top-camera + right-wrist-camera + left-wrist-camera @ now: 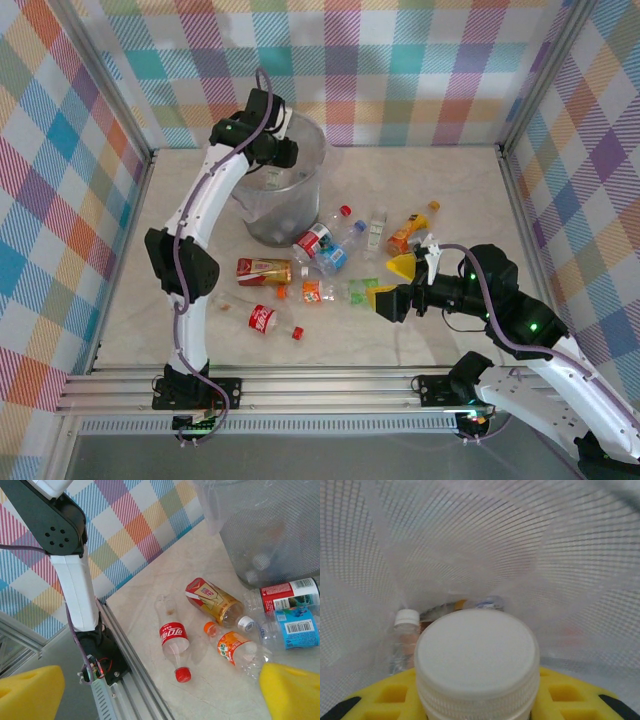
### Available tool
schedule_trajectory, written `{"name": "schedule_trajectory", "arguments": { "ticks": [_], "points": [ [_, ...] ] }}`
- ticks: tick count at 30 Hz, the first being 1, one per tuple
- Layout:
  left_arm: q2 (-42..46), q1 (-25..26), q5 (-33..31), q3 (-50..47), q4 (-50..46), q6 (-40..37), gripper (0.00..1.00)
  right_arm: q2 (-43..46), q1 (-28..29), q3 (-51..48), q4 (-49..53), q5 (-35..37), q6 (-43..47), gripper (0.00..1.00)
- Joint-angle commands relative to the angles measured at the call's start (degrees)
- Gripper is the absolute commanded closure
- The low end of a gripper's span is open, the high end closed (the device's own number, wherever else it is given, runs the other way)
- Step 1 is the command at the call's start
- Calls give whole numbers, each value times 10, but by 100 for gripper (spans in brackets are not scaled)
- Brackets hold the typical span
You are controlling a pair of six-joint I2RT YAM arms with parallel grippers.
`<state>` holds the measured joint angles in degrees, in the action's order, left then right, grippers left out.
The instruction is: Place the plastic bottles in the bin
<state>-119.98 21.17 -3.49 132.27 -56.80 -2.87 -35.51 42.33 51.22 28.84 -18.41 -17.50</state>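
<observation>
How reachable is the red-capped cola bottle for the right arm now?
Probably yes: the right gripper is open, and the cola bottle lies on its own with nothing over it.

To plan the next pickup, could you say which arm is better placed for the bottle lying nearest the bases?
Likely right: the right hand is open, the red-labelled bottle in its wrist view; the left hand is shut on a white-capped bottle over the bin.

My pale marbled table (450,185) carries the bin (290,215) upright toward its far left. Just in front of it, plastic bottles (313,240) lie scattered on their sides.
</observation>
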Motion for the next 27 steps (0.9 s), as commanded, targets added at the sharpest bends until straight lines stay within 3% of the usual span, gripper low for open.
{"name": "schedule_trajectory", "arguments": {
  "ticks": [1, 12, 27],
  "points": [
    [-12, -6, -50, 11, -32, -24, 63, 6, -4, 8, 3, 3, -1, 0],
    [-51, -12, -49, 13, -80, -23, 61, -3, -4, 6, 4, 1, -7, 0],
    [-50, -23, -44, 14, -86, -2, 36, -31, -4, 8, 15, 38, -15, 0]
  ]
}}
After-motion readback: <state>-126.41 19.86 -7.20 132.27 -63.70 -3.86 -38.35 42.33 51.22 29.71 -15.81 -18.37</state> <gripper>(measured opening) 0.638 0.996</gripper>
